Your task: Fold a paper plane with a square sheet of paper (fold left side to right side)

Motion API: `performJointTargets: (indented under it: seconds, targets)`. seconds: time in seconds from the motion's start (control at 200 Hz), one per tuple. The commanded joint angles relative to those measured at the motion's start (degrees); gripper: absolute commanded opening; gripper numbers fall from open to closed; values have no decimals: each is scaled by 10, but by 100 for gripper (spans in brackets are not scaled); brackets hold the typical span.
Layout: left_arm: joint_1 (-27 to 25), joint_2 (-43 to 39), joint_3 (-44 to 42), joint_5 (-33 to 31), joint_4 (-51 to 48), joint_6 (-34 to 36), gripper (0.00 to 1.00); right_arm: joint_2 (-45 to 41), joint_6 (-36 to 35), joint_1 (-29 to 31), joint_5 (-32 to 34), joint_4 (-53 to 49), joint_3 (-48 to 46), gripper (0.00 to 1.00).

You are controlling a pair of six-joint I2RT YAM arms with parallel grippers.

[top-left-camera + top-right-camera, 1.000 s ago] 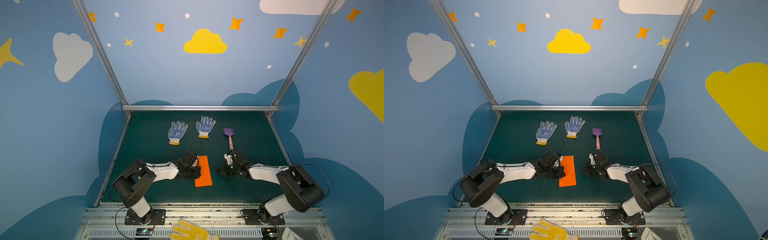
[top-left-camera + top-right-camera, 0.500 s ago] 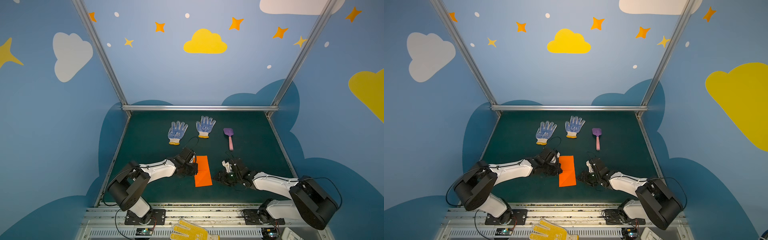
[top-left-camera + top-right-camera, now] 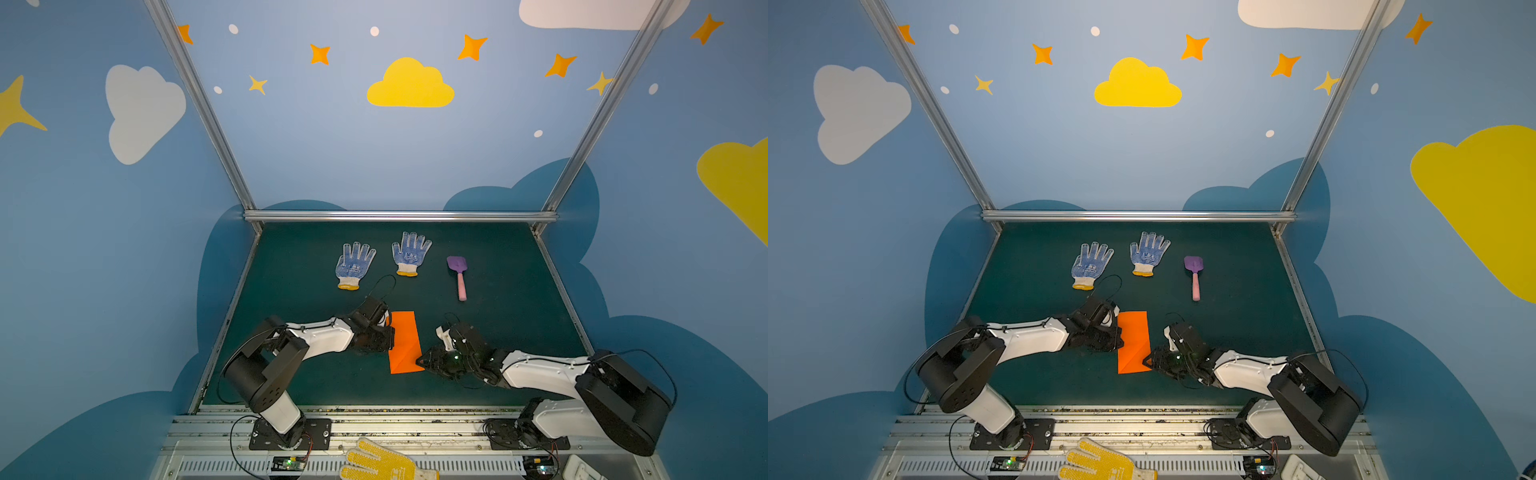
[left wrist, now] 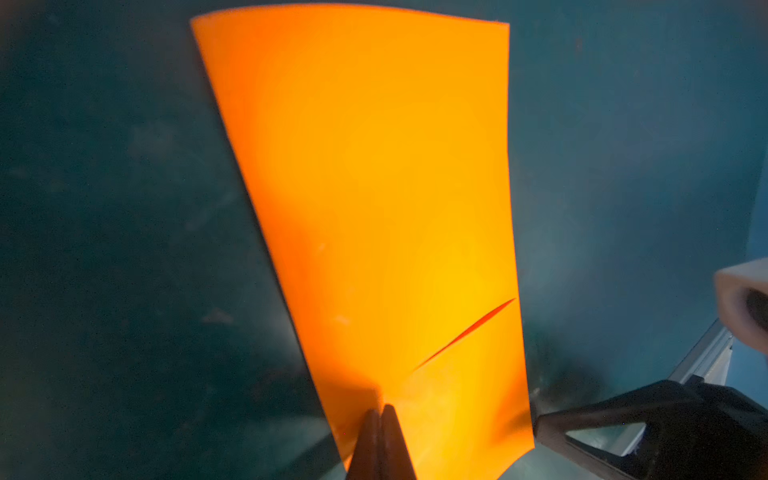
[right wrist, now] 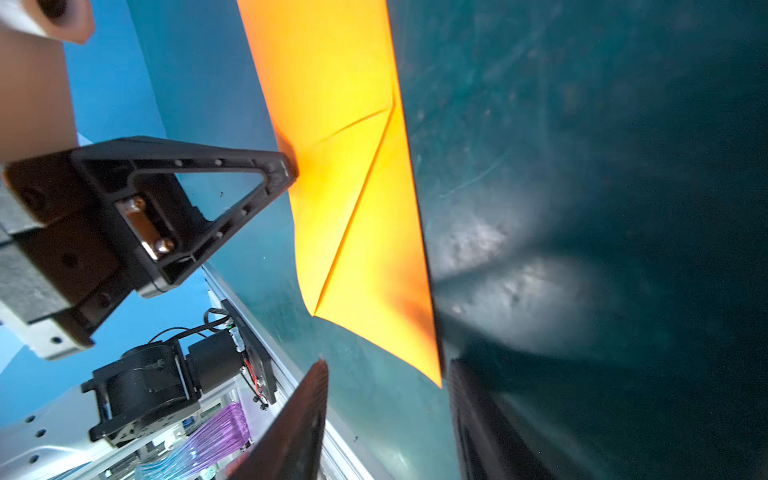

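While the left tool [image 4: 379, 419] stays closed against the paper [image 3: 403, 338], the right tool [image 3: 422, 362] has opened.

The square sheet of paper [image 3: 402, 340] is bright orange, the tabletop [image 3: 511, 299] dark green, the two gloves [image 3: 354, 266] white with blue dots, the toy shovel [image 3: 458, 274] purple and pink.

No text, label, brand or number is showing legibly in any view. The two blue-dotted gloves [image 3: 354, 266] [image 3: 410, 254] are carrying palm prints, too small to read.
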Motion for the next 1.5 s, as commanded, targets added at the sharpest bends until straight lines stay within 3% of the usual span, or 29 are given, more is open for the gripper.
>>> performJointTargets:
  seconds: [0.0,0.375,0.601,0.841,0.936,1.272,1.447,1.497]
  targets:
    - [0,26,-19,-10,-2,2,4,41,32,18,28,-45,-30,51]
    - [0,29,-23,-7,2,2,4,55,63,27,75,15,-40,52]
    - [0,34,-21,-2,5,3,4,74,20,5,88,33,-19,50]
    - [0,32,-22,2,3,2,4,109,-19,-39,53,76,8,46]
    - [0,31,-22,2,2,2,4,133,-29,-51,37,88,23,40]
    - [0,15,-11,8,-11,-2,4,174,-35,-77,-2,109,50,0]
    - [1,-27,33,-8,-68,13,4,139,-44,-94,-26,70,68,0]
    - [4,-43,46,-22,-85,15,9,119,-52,-99,-28,38,78,0]
